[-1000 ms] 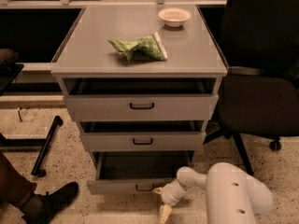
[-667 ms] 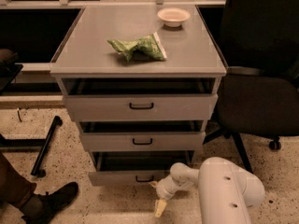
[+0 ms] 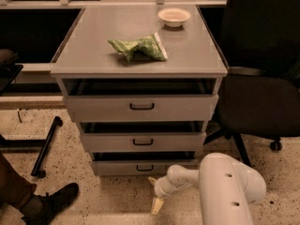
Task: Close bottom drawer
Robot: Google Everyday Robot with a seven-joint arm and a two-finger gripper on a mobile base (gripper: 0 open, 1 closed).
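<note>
One light-grey metal cabinet point(image 3: 197, 60) stands here with three drawers: the taller top drawer point(image 3: 103, 108), the middle drawer point(image 3: 105, 142) and the bottom drawer point(image 3: 115, 167). Each carries one small black bar handle point(image 3: 142, 107), three in all. Two things lie on the cabinet's flat top: one crumpled green bag point(image 3: 138, 47) and one small white round bowl point(image 3: 174, 16). One black office chair point(image 3: 262, 102) stands beside it. One white robot arm point(image 3: 227, 191) reaches in low, with one gripper point(image 3: 154, 193) just in front of the bottom drawer, below its handle. One dark shoe point(image 3: 51, 201) shows at the lower left.
</note>
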